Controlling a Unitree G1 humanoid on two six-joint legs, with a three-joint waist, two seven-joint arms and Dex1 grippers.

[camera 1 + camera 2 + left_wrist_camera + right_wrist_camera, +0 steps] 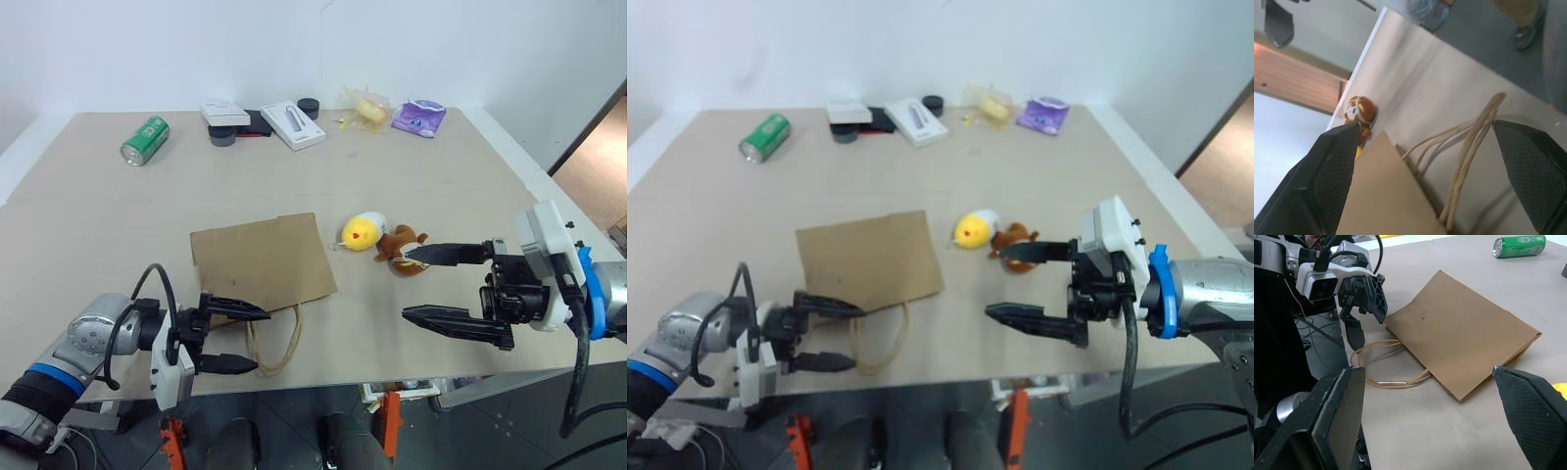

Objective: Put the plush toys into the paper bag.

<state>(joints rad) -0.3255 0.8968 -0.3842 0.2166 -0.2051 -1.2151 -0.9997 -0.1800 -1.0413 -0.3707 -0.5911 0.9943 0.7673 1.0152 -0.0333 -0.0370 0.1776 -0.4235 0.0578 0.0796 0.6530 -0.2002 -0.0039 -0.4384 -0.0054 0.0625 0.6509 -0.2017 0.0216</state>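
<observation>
Nearest, the left gripper (240,339) gapes empty by the cord handles (277,341) of the flat paper bag (262,260), beside which the chick (361,232) and squirrel (402,243) touch (the right gripper (431,286), wide open, holds nothing).

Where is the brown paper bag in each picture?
Left eye view: paper bag flat near the table's front edge, left of the chick.
Right eye view: same spot.
Left wrist view: bag corner low, centre.
Right wrist view: bag across the middle.
Shared landmark: its cord handles.
</observation>
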